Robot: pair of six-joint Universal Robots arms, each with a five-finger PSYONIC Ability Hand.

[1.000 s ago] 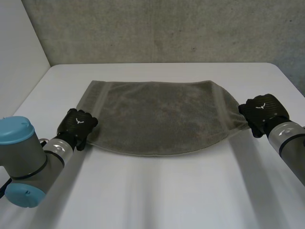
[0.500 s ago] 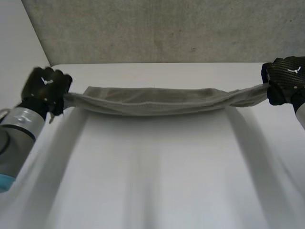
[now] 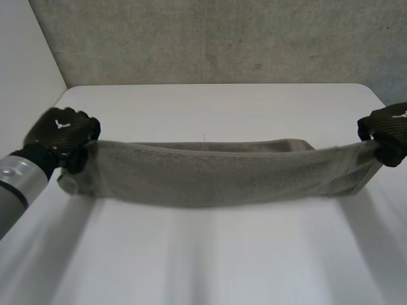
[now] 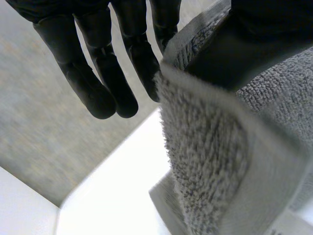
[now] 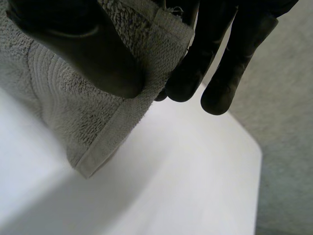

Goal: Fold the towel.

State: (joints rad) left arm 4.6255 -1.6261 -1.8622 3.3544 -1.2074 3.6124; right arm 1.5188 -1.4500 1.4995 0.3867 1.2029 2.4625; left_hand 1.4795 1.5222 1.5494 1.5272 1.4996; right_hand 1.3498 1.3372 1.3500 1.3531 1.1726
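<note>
Grey towel [image 3: 210,175] held stretched over the white table [image 3: 210,254]
Left hand [image 3: 60,136] and right hand [image 3: 388,130] each pinch an opposite end of it, cloth clamped between thumb and fingers

The head camera sits high between and behind the arms, looking down and forward across the white table [image 3: 210,254] to the grey wall [image 3: 222,38]. It stands far enough back to take in the whole towel [image 3: 216,175], with the left hand [image 3: 60,133] at one end and the right hand [image 3: 388,130] at the other. Each wrist camera looks along its own palm from very close. The left one faces past its fingers [image 4: 98,73] and the towel's end toward the wall. The right one faces past its fingers [image 5: 230,68] and the other end toward the table's far side. All three views share the towel, the table and the wall.
</note>
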